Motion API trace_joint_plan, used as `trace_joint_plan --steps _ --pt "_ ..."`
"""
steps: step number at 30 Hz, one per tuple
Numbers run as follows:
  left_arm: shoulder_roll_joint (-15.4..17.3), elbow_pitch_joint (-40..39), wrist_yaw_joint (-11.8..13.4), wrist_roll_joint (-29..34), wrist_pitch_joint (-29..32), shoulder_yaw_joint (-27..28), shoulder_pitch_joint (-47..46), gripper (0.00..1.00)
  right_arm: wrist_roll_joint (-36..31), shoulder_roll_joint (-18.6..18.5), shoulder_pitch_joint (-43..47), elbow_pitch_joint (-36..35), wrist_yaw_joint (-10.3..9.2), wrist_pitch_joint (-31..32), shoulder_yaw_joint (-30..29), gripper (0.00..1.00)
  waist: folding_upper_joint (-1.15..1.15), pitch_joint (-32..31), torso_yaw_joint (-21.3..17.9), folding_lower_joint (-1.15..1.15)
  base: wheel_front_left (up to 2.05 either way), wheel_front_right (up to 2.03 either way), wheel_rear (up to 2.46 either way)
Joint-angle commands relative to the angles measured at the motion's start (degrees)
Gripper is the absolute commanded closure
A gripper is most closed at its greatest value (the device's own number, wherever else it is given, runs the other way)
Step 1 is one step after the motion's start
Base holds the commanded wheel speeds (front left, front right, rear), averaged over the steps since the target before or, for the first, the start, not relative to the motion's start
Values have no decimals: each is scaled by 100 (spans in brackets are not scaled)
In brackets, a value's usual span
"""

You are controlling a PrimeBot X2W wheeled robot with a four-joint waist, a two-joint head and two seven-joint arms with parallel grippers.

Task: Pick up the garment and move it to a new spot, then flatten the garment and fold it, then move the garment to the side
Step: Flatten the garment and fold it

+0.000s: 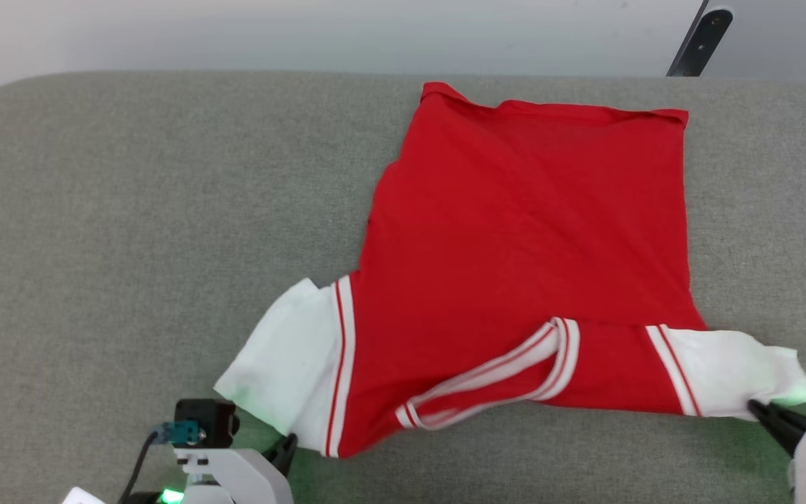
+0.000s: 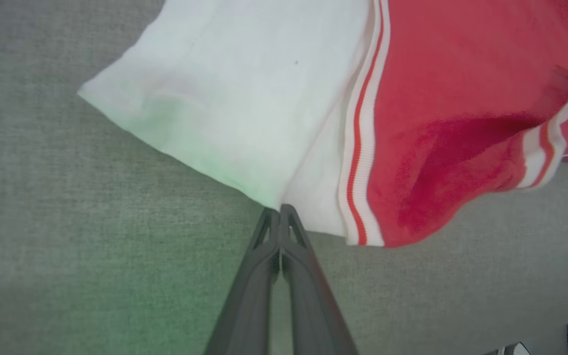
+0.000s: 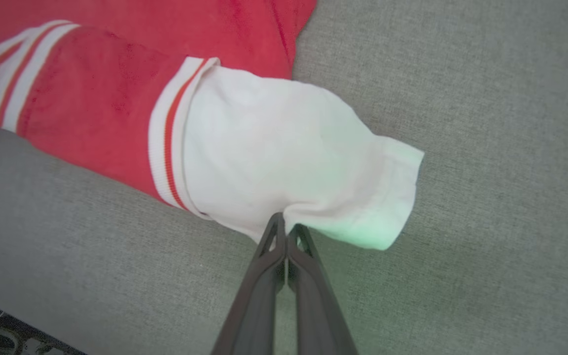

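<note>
Garment: the red short-sleeved jersey (image 1: pixel 529 231), white-sleeved with red-and-white striped trim, lay spread on the grey fabric-covered surface (image 1: pixel 130 210), right of centre, with its collar toward the robot.
Left gripper (image 2: pixel 280 211): fingers were pressed together, pinching the edge of the left white sleeve (image 2: pixel 225 98).
Right gripper (image 3: pixel 286 224): fingers were clamped on the puckered hem of the right white sleeve (image 3: pixel 289 148).

Head looks down on garment (image 1: pixel 515 231); 2 wrist cameras near its edge
</note>
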Motion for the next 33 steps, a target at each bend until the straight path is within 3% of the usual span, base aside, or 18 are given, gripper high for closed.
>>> trace_joint_plan --steps 1,10,19,20,21,22,23,27,33 --pt "54 -96 73 -42 69 0 91 100 -48 -60 95 -2 -8 57 -81 100 0 29 -6 0 0 0 0" --pt "186 -359 249 -104 367 -48 202 100 -219 -400 123 62 -8 133 173 100 0 111 -37 0 0 0 0" --pt "67 -209 151 -203 507 -126 62 100 -41 -101 -175 478 -8 395 328 100 0 117 -123 0 0 0 0" --pt "48 -184 135 -229 494 -110 57 100 -60 -54 -240 543 -8 441 280 94 0 105 -141 0 0 0 0" --pt "41 -156 124 -243 482 -105 55 100 -92 -16 -292 593 -8 501 240 71 0 87 -160 0 0 0 0" --pt "43 -126 105 -239 467 -103 49 100 -109 34 -342 613 -8 556 243 42 0 64 -180 0 0 0 0" --pt "15 -106 101 -272 443 -78 59 100 -58 131 -398 658 -8 594 170 0 0 38 -206 0 0 0 0" --pt "-10 6 39 -319 374 -55 126 100 -17 319 -477 598 -8 938 -40 0 0 -70 -297 0 0 0 0" --pt "-62 79 -52 -326 176 -11 166 100 249 278 -130 -389 -7 1092 -406 0 0 -152 -369 0 0 0 0"
